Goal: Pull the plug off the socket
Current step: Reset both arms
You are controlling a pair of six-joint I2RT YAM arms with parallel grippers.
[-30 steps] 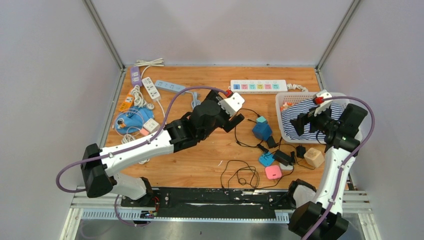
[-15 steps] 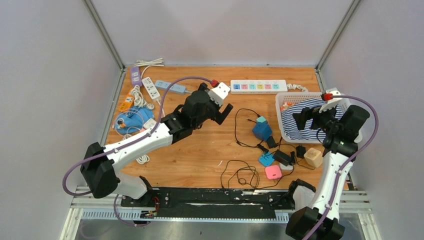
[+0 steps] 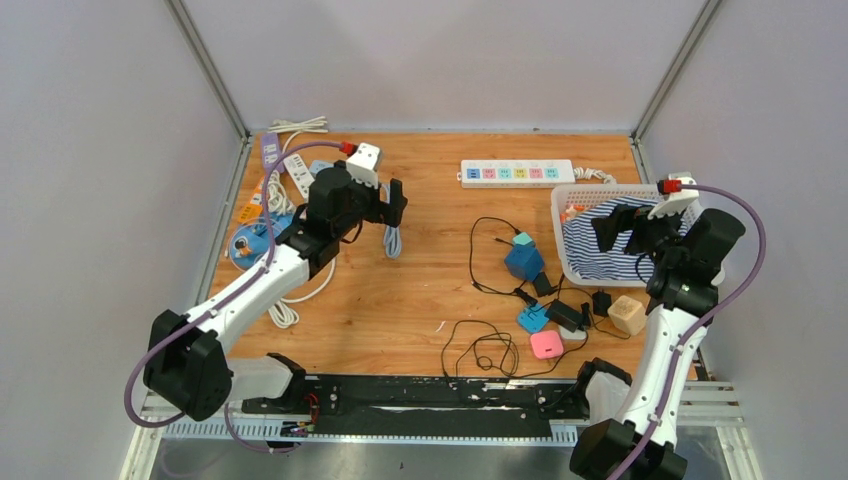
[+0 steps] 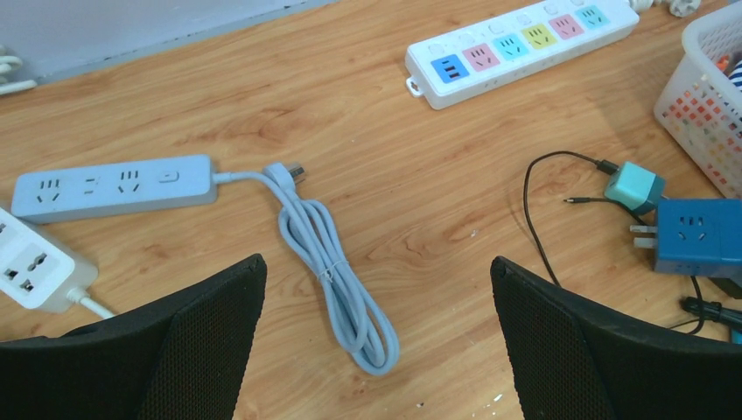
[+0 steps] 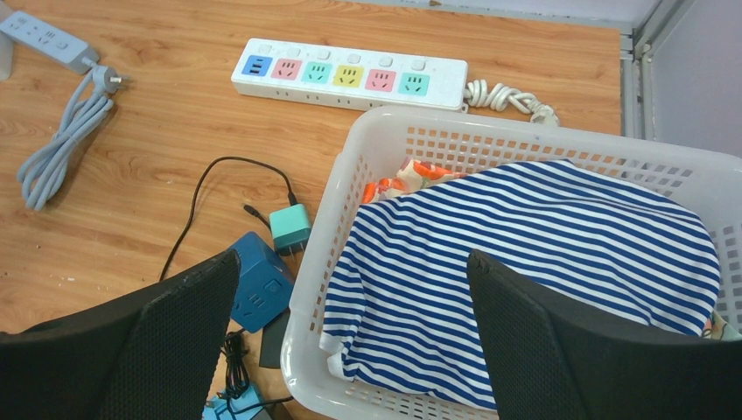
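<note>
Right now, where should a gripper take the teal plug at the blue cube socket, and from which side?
Probably grip the teal plug by its boxy body, from above: its flat side faces show, its cable leaves the far end, and the blue cube socket adjoins its near end.

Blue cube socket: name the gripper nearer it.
Right. The right gripper hangs over the basket beside the blue cube socket; the left gripper is farther off, above the coiled cable.

no legible text, no readable labels
</note>
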